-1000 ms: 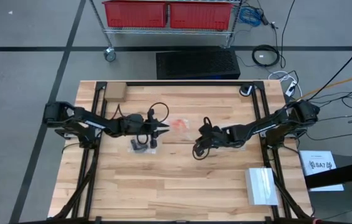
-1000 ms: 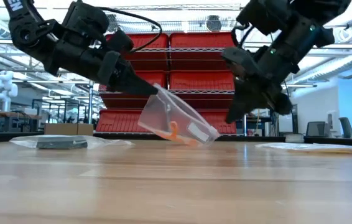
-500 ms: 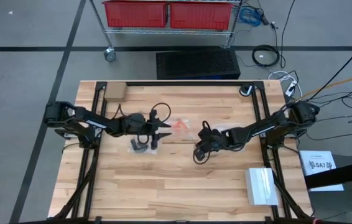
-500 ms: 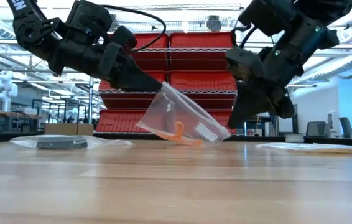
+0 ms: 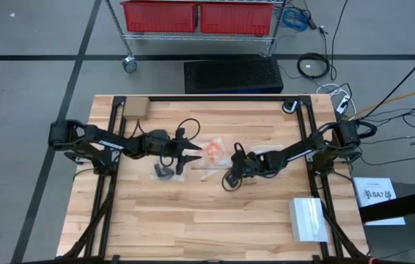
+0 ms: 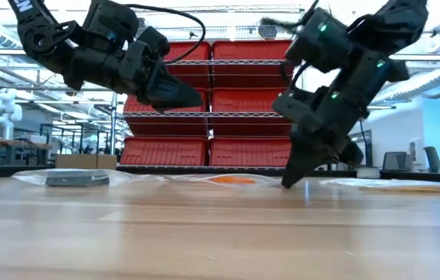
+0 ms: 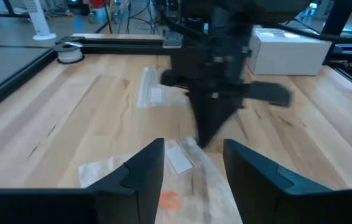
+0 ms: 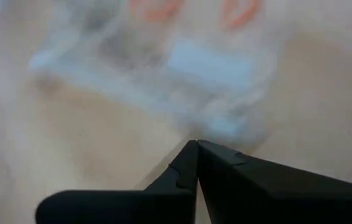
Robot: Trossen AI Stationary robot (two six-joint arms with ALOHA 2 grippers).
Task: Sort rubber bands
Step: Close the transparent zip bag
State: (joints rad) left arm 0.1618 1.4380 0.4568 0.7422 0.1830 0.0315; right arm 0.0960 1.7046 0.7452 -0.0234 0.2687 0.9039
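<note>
This place looks like a robotics lab or an industrial workshop. The wooden table [image 5: 215, 213] stands on a grey floor [image 5: 24, 110] marked with dark lines. Behind the far side, a wire shelf on wheels [image 5: 200, 40] carries red plastic bins [image 6: 239, 97]. Loose cables [image 5: 314, 66] lie on the floor at the far right. In the low view, a white robot [image 6: 2, 105] stands far left in a large hall with more workbenches.

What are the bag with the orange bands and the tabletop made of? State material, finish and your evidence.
Bag: apparently thin clear plastic film, glossy; the table grain shows through it and it lies limp and crinkled. Orange bands inside: probably rubber, matte, though too small to be sure. Tabletop: light wood planks, smooth finish, with visible grain and seams.
</note>
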